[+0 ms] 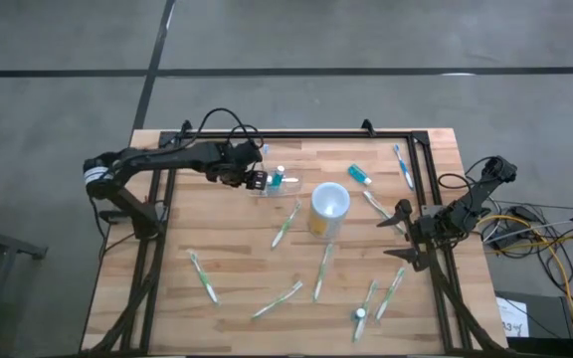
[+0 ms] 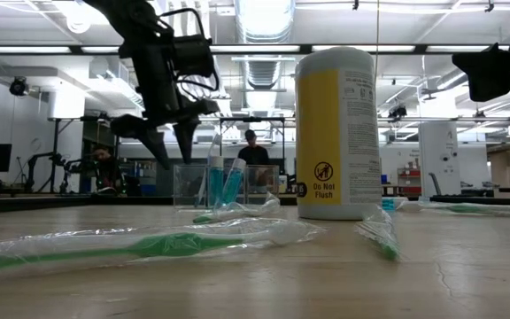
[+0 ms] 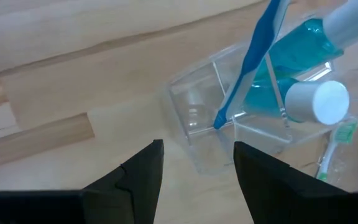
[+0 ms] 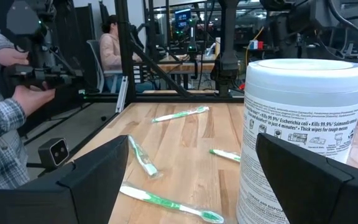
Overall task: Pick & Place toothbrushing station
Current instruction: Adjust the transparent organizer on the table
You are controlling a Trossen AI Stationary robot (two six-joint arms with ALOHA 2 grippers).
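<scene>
left gripper [image 1: 259,180] hangs, jaws half open, over the clear holder [image 1: 272,185]; closing off-centre could tip it, spilling the blue toothbrush [image 3: 248,56]

Left claw [image 1: 258,180] open, arm outstretched; right claw [image 1: 403,231] open, idle

Toothbrushing station [image 1: 270,183] sits left of wipes canister [image 1: 329,207], a toothbrush [image 3: 248,62] and two mouthwash bottles inside, wrapped toothbrushes [image 1: 286,225] scattered around.
</scene>
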